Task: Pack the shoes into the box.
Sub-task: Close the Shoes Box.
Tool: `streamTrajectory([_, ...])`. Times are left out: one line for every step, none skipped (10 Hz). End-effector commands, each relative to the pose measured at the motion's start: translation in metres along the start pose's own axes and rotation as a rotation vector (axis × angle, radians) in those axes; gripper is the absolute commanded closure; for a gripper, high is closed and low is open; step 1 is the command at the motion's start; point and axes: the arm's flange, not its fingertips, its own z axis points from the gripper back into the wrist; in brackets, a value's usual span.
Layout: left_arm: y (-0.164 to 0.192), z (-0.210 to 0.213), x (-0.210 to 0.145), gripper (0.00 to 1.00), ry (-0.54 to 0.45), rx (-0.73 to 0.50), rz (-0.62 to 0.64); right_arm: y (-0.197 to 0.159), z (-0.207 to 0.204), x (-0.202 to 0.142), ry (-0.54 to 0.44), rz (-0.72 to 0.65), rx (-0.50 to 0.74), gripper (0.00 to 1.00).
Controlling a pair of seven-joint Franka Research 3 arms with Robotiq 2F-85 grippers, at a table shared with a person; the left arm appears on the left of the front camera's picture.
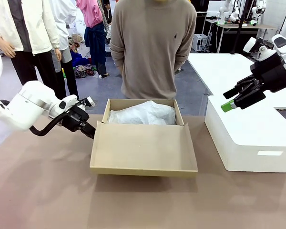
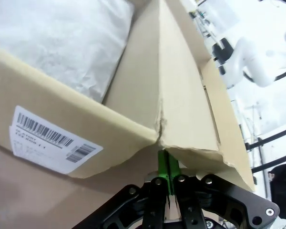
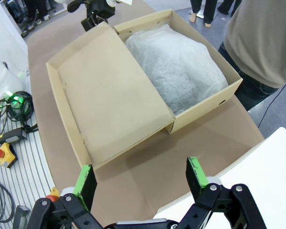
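Front view: one tan cardboard box (image 1: 142, 125) sits mid-tabletop toward the far edge, white tissue (image 1: 143, 113) filling it, its lid (image 1: 144, 149) hinged open toward the robot. The left gripper (image 1: 89, 131) touches the lid's left corner; the right gripper (image 1: 234, 98) hangs open above a white box (image 1: 250, 138).

Left wrist view: the fingers (image 2: 164, 168) are pressed together, seemingly pinching the lid's corner (image 2: 158, 138). One barcode label (image 2: 51, 141), print unreadable.

Right wrist view: pads (image 3: 196, 174) spread wide over the tabletop (image 3: 148, 179).

You see the tan cardboard box (image 1: 143, 138) lying open on the brown table (image 1: 47, 191), its hinged lid (image 1: 144, 149) folded out flat toward the table's near edge. Crumpled white tissue paper (image 1: 143, 113) fills the tray, covering whatever sits inside.
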Motion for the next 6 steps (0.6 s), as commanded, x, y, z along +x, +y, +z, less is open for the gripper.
streamTrajectory([0.004,0.001,0.003,1.0,-0.073,-0.079,-0.024,-0.002,-0.003,0.0,-0.041,0.019,0.012,0.0])
streamTrajectory([0.001,0.001,0.004,1.0,-0.08,-0.084,-0.022,-0.002,-0.003,0.0,-0.041,0.019,0.012,0.0])
streamTrajectory([-0.005,0.003,0.007,1.0,-0.096,-0.076,-0.024,-0.002,-0.003,0.0,-0.041,0.019,0.012,0.0])
streamTrajectory([-0.009,0.005,0.006,1.0,-0.106,-0.079,-0.03,-0.002,-0.003,0.0,-0.041,0.019,0.012,0.0])
streamTrajectory([-0.013,0.006,0.006,1.0,-0.121,-0.075,-0.027,-0.002,-0.003,0.0,-0.041,0.019,0.012,0.0])
streamTrajectory([-0.018,0.008,0.008,1.0,-0.137,-0.059,-0.009,-0.002,-0.003,0.0,-0.041,0.019,0.012,0.0])
